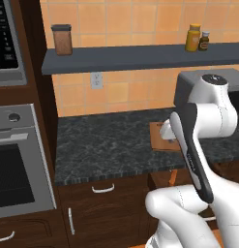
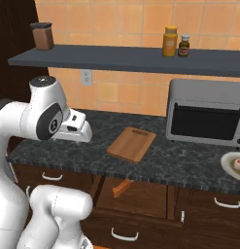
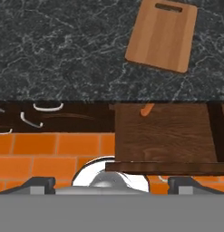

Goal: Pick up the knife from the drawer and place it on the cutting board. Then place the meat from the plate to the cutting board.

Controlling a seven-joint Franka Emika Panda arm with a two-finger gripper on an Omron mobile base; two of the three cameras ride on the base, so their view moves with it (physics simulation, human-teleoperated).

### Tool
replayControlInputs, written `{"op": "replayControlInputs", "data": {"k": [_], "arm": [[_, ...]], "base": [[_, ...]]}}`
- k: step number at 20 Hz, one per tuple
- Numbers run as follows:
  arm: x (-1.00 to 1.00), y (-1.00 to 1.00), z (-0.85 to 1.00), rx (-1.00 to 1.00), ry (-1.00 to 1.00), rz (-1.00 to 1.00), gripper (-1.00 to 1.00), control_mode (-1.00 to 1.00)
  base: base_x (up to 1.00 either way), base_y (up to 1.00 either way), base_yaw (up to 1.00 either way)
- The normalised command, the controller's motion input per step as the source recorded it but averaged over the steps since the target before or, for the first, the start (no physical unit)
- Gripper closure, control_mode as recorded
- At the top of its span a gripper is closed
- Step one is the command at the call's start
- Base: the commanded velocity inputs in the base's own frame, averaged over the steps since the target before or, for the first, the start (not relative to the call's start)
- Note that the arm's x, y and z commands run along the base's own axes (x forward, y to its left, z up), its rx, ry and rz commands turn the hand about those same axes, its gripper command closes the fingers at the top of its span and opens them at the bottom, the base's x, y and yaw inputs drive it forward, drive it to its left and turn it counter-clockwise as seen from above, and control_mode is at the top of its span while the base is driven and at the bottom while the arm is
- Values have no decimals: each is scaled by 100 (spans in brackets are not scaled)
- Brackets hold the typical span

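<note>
One cutting board [image 2: 131, 143], two bottles [image 2: 170, 42], one toaster oven [image 2: 205, 119]

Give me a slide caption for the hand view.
Open gripper above the pulled-out drawer, cutting board bare on the counter.

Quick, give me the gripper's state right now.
Gripper: open, holding nothing, poised above the pulled-out drawer.

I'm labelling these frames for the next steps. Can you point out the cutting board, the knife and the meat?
cutting board [image 3: 162, 36]: hand view, middle of its wooden face.
knife [image 3: 147, 109]: hand view, orange handle at the open drawer's back edge.
meat [image 2: 239, 162]: right base view, red top, on the plate.
</note>
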Motion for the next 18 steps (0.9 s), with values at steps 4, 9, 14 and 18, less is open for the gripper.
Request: {"op": "replayControlInputs", "data": {"k": [4,9,14,18], "arm": [[-2,1,-9,1,-1,-4,-100,100],[0,0,0,0,0,0,-100,100],[0,0,0,0,0,0,-100,100],[0,0,0,0,0,0,-100,100]], "base": [[0,41,-16],[0,66,-32],[3,64,-48],[14,51,-50]]}}
